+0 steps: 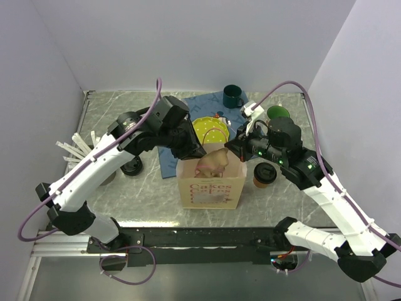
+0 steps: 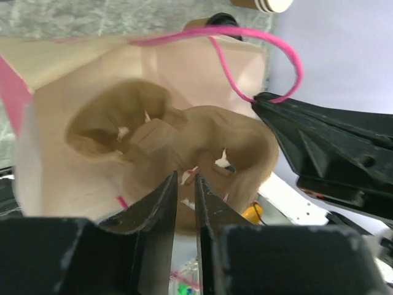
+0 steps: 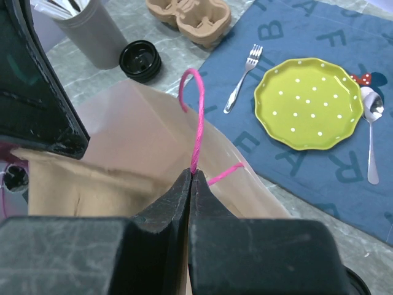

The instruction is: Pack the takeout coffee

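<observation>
The takeout coffee (image 1: 264, 174) stands upright on the table (image 1: 144, 188) with its black lid on. It sits just beside the right wall of the paper bag (image 1: 211, 188), outside it, under my right forearm. Neither of my grippers touches it.

My right gripper (image 3: 190, 175) is fully closed on the bag's pink cord handle (image 3: 198, 117). The cord enters between the fingertips and loops up above the right side of the bag mouth.

My left gripper (image 2: 187, 181) is at the left side of the bag mouth, over a pulp cup carrier (image 2: 153, 135). The carrier sits tilted in the bag, and part of it rises above the rim. The jaws stand narrowly apart with the carrier's near edge at their tips. I cannot tell whether they press it.

Behind the bag lies a blue placemat (image 3: 319, 37). It carries a green dotted plate (image 3: 307, 104), a fork (image 3: 244, 77) to one side and a spoon (image 3: 371, 123) to the other. A second pulp carrier (image 3: 187, 18) and a stack of black lids (image 3: 140, 60) rest on the bare table.
</observation>
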You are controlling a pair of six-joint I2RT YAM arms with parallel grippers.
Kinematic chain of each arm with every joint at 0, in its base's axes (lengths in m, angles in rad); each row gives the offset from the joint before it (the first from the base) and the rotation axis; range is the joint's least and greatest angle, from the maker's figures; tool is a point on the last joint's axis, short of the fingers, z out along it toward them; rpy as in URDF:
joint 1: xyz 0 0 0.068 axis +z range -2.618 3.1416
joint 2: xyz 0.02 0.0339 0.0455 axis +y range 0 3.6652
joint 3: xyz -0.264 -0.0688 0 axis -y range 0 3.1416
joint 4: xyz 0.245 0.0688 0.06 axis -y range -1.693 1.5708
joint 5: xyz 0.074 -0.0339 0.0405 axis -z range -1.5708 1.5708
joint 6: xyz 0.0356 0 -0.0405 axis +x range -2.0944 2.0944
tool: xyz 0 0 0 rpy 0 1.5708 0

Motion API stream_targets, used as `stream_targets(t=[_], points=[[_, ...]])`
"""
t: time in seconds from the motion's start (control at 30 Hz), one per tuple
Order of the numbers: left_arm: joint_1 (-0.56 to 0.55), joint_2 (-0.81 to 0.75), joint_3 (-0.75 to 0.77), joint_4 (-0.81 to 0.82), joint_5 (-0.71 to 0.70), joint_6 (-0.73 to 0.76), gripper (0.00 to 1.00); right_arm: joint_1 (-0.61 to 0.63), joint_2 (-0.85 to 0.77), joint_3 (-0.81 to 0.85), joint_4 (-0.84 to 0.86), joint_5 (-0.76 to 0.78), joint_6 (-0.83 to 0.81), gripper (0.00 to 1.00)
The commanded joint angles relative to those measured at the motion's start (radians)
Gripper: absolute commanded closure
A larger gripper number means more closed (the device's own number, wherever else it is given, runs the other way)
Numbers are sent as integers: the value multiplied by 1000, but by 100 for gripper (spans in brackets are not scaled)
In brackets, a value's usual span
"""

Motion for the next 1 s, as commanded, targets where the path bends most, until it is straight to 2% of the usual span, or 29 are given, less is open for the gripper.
stream_targets(t=[0.0, 0.13, 0.23, 0.27, 0.43, 0.47, 0.5, 0.6, 0.73, 0.9, 0.97], points=[[-28, 15, 57, -46, -68, 34, 77, -5, -13, 15, 27, 31, 25, 98], [-31, -2, 23, 34, -25, 36, 74, -6, -7, 44, -14, 29, 37, 95], [-33, -30, -21, 100, 13, 39, 71, -6, -4, 61, -45, 38, 45, 89], [-33, -34, -36, 104, 16, 39, 70, -5, 1, 70, -60, 49, 51, 83], [-31, -27, -5, 19, -66, 62, 66, -5, 33, 201, -227, 95, 103, 66], [-30, -18, 24, 2, -68, 63, 63, -6, 24, 208, -256, 89, 106, 62], [-30, -12, 43, -20, -103, 68, 54, -6, 18, 214, -267, 84, 115, 60], [-16, 18, 114, -66, -143, 115, 45, -6, 2, 236, -313, 78, 155, 54], [2, 57, 200, -152, -201, 175, 41, -6, 11, 279, -416, 103, 251, 46], [44, 41, 99, -176, -266, 217, 38, -4, 36, 304, -557, 120, 357, 35], [48, 38, 56, -181, -281, 220, 38, -3, 28, 276, -560, 158, 368, 33]])
